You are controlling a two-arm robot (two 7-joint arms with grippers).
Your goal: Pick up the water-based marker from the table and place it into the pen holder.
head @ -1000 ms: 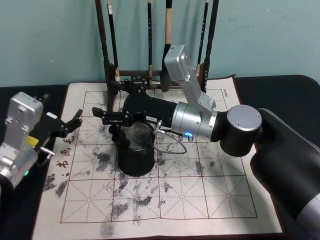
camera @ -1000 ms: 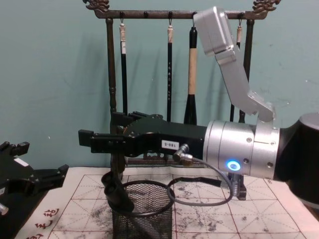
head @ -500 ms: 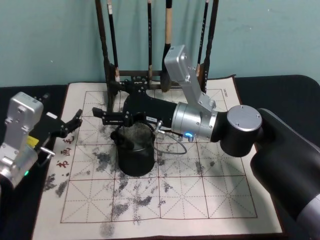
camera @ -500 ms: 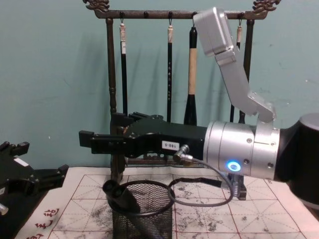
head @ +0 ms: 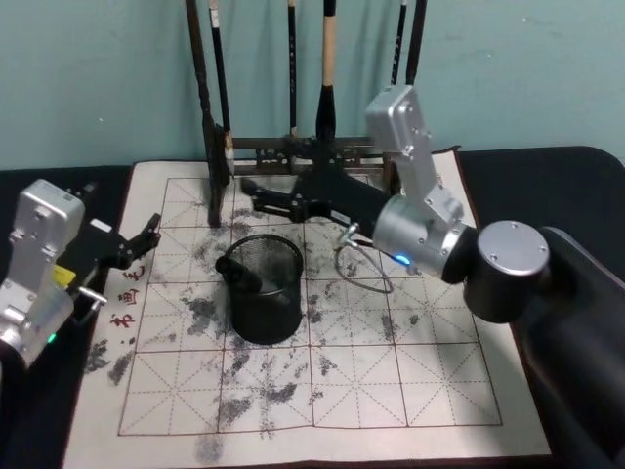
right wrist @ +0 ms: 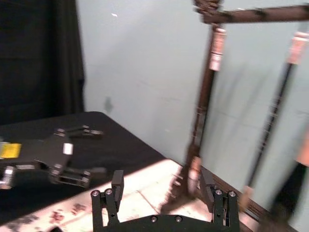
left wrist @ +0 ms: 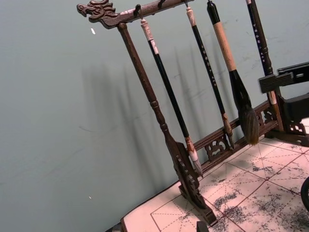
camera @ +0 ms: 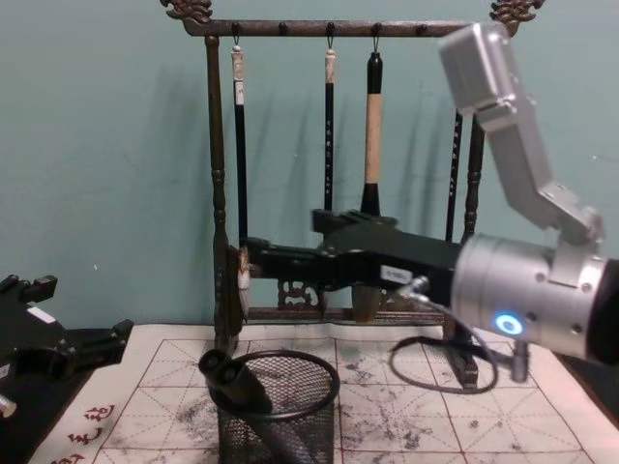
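Your right gripper [head: 256,188] had its jaws parted and empty, the two fingers [right wrist: 117,186] standing well apart with nothing between them, and it hung above the mat behind the pen holder [head: 262,289], near the foot of the brush rack [camera: 329,164]. Just nearer you than it, the water-based marker [camera: 236,381] stood inside the mesh cup, tilted, with its dark upper end leaning on the rim on the robot's left side and poking a little above it. The pen holder itself stood upright on the table [head: 410,381], on the cream calligraphy mat among grey ink stains. Your left gripper [head: 127,246] sat parked at the mat's left edge, its jaws spread and holding nothing. Judging by how things lay, you had the task all but done: the marker was in the cup and freed, so what was left looked like no more than drawing the right arm clear without brushing the rack or the cup. As for writing, red characters [head: 125,293] were printed down the mat's left margin and more at its far right corner, but I could not read them; a small white label on the right gripper's body was also too small to make out.
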